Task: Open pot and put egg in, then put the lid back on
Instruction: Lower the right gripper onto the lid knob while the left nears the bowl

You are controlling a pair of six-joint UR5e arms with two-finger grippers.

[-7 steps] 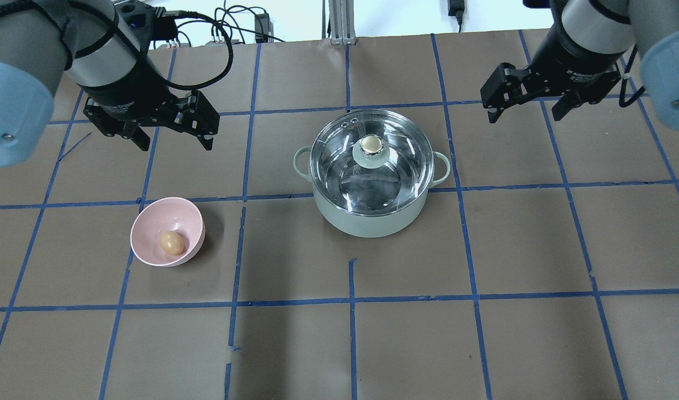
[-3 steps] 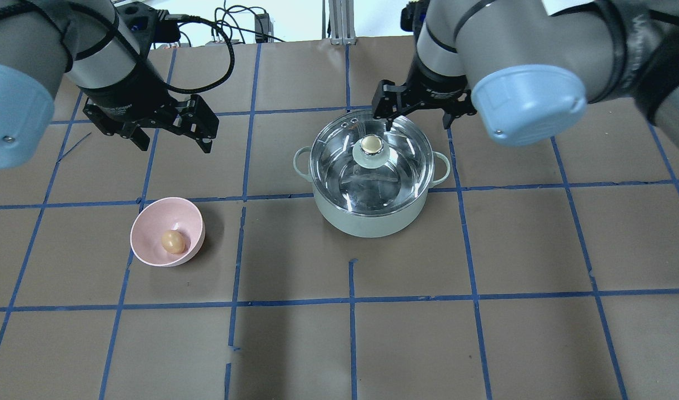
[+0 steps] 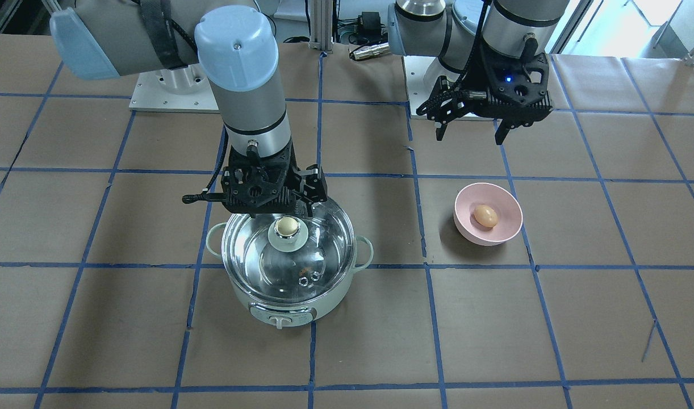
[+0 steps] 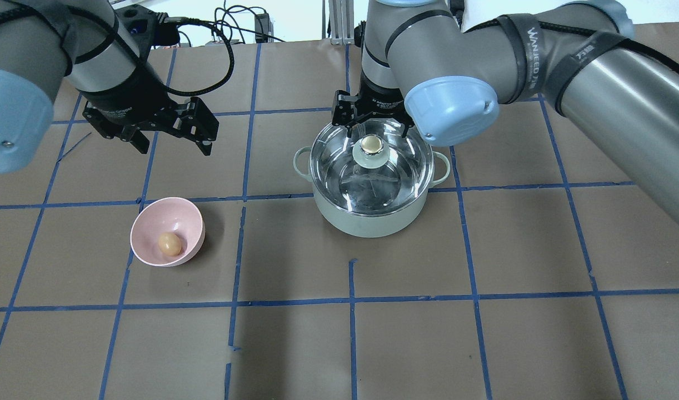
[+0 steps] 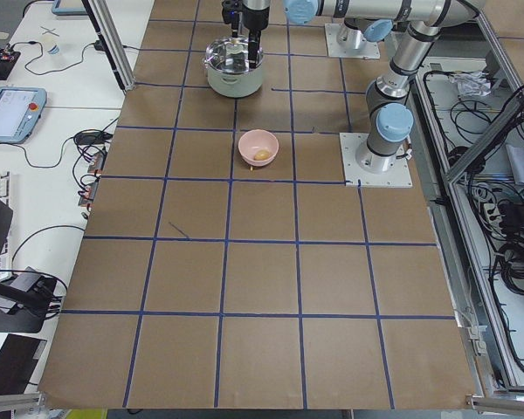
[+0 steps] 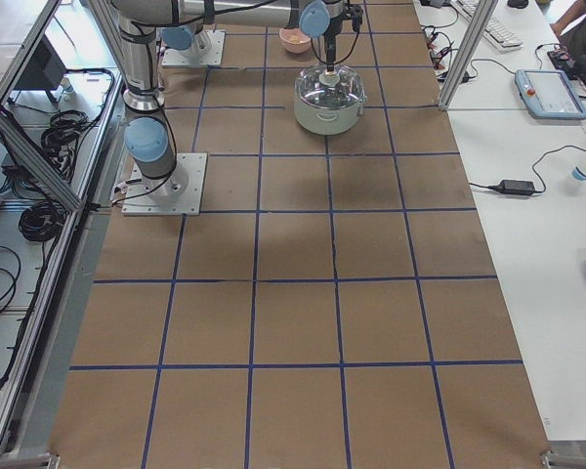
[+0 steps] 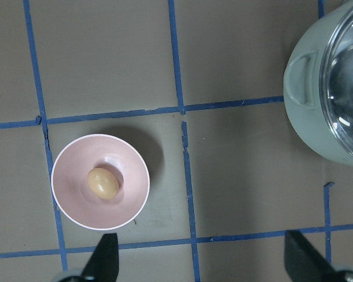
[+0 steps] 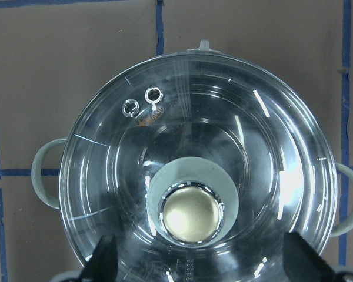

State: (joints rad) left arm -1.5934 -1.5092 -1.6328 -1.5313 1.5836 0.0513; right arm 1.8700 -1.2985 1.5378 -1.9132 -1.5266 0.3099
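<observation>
The mint-green pot [image 4: 371,221] stands mid-table with the glass lid [image 4: 392,172] on it. My right gripper [image 4: 376,129] is open and hovers just above and behind the cream-gold knob [image 4: 370,145], jaws either side of it, not touching. In the right wrist view the knob [image 8: 193,216] lies between the open fingers [image 8: 106,258]. The brown egg [image 4: 169,243] lies in the pink bowl [image 4: 150,222]. My left gripper [image 4: 175,145] is open and empty, well above and behind the bowl. The left wrist view shows the egg [image 7: 103,183] and the pot's side [image 7: 309,117].
The table is brown paper with a blue tape grid [image 4: 350,300]. The pot's control knob [image 3: 280,321] faces the operators' side. The bowl [image 3: 509,227] sits about one grid square from the pot. Robot base plates [image 3: 171,85] lie at the table's robot side.
My right arm has swung from the far right in over the pot, and its open gripper now straddles the lid knob. The left gripper has barely moved. Pot, lid and egg are unmoved.
</observation>
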